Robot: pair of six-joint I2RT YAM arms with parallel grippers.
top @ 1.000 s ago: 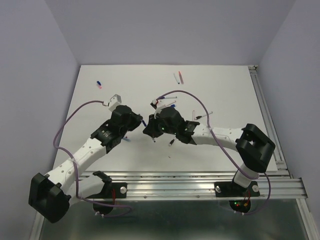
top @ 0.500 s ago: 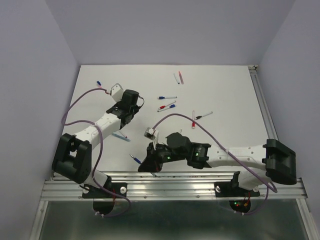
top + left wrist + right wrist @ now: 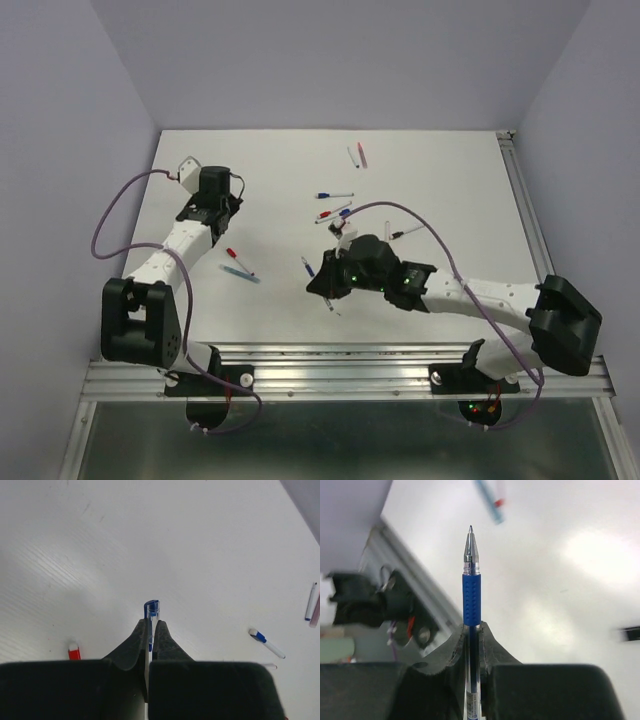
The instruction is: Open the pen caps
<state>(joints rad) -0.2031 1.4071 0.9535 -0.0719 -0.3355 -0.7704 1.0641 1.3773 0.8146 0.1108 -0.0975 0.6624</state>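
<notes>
**A:** What do we find in the left jaws?

**B:** They are closed on a blue cap (image 3: 151, 608). Its long axis runs in line with the fingers. One end is pinched between them, and the other sticks out past the tips, pointing away from the wrist, over the far left of the tabletop (image 3: 150, 540).

**A:** And the right jaws?

**B:** They are clamped on a blue pen (image 3: 471, 592) with no cap on it. The barrel lies along the fingers and the bare metal tip points straight out from them, leftward and away from the near rail (image 3: 415, 610).

**A:** What do we see further out?

**B:** A stubby red piece (image 3: 74, 652) lies just left of the left fingers; we cannot tell whether it is a cap. To their right lies a blue-capped pen (image 3: 266, 642). Left of the right jaws, a red-capped pen (image 3: 238, 261) lies beside a pale blue stick (image 3: 241, 274). More pens are scattered towards the far middle, well apart from both arms.
</notes>
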